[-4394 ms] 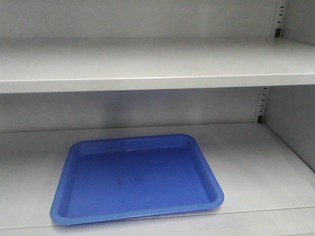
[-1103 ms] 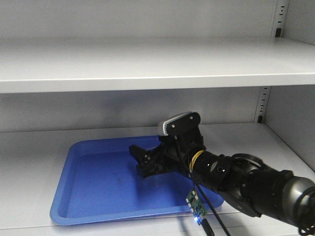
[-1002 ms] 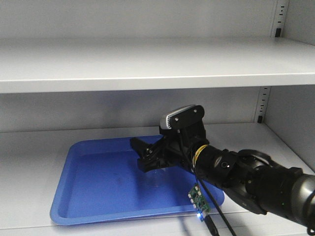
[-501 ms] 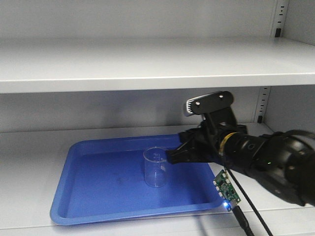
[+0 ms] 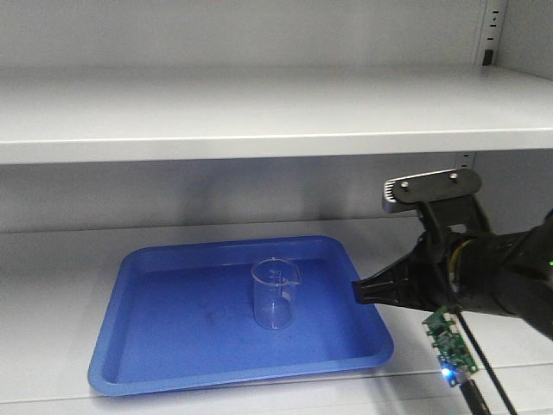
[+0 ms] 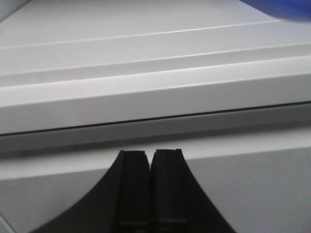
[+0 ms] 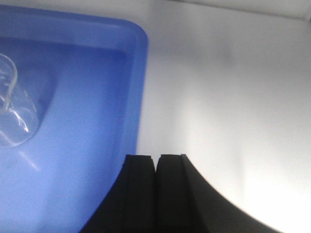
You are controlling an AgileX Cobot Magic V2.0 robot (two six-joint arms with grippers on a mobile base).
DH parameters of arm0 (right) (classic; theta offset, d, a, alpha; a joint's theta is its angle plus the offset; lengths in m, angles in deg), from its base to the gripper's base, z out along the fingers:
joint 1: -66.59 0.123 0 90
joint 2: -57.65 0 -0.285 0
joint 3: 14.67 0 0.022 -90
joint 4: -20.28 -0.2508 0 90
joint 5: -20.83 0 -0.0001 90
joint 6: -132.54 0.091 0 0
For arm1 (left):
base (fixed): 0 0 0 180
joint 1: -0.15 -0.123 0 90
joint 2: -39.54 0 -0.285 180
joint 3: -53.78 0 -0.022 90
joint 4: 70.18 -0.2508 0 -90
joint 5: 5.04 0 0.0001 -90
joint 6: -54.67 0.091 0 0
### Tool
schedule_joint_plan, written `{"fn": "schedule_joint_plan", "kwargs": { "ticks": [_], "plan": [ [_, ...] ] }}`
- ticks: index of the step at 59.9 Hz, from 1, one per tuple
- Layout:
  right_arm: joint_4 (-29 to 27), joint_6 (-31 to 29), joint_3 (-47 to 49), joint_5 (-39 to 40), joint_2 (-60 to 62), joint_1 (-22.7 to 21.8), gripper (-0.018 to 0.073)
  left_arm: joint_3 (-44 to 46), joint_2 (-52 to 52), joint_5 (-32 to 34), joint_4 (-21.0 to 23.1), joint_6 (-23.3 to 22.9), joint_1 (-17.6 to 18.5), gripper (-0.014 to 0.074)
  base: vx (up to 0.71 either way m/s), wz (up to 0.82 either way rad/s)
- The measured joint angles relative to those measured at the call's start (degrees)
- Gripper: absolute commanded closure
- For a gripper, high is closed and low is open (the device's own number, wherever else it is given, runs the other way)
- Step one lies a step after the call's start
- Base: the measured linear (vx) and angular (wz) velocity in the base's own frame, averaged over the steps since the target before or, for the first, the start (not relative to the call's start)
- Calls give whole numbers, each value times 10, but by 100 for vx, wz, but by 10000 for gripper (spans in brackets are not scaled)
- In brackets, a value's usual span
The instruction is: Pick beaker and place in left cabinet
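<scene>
The clear glass beaker (image 5: 275,294) stands upright in the middle of a blue tray (image 5: 117,341) on the lower shelf of the grey left cabinet (image 5: 259,112). My right gripper (image 5: 359,291) hangs at the tray's right edge, a short way right of the beaker, shut and holding nothing. In the right wrist view its jaws (image 7: 156,156) are pressed together over the tray's rim (image 7: 138,58), with the beaker (image 7: 14,107) at the far left. My left gripper (image 6: 150,151) is shut and empty, facing the cabinet's front edge (image 6: 146,92).
The upper shelf (image 5: 259,138) overhangs the tray. The cabinet's right wall (image 5: 518,216) and a slotted rail (image 5: 460,181) stand close behind my right arm. Bare shelf (image 7: 218,97) lies right of the tray. A corner of the tray (image 6: 282,7) shows in the left wrist view.
My right gripper, which was over the tray's middle a second ago, has drawn back to the right. The beaker is left standing free in the tray.
</scene>
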Motion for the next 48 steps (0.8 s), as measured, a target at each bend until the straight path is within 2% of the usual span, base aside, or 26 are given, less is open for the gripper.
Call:
{"fn": "schedule_joint_plan", "kwargs": {
  "ticks": [32,48],
  "plan": [
    [3,17,-213,24,208,0,564,0,0,0,0,0,0,593,0,0],
    [5,17,-255,24,285,0,564,0,0,0,0,0,0,593,0,0]
  ]
}}
